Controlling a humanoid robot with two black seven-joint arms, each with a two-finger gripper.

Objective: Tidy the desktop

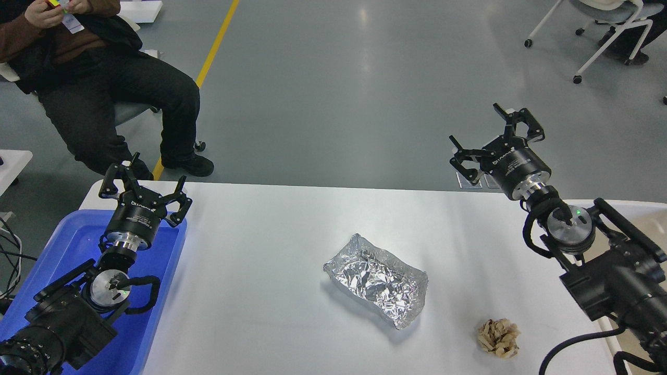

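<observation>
- Lying nearest on the white worktop, toward its right front, is a small crumpled wad of tan paper, free of everything else.
- Just beyond it and to its left, near the worktop's middle, rests a crinkled silver foil wrapper, lying flat, set at a slant, well apart from both arms.
- At the left edge a blue plastic tray sits on the worktop; the left arm comes in above it.
- The left gripper hangs over the tray's far end with its fingers spread wide, holding nothing.
- On the right, a beige bin shows partly behind the right arm.
- The right gripper is raised past the worktop's far edge, fingers parted and empty.
- Farther off lies the grey floor with a yellow line; a seated person in dark clothes is at far left, and a white wheeled chair at far right.
</observation>
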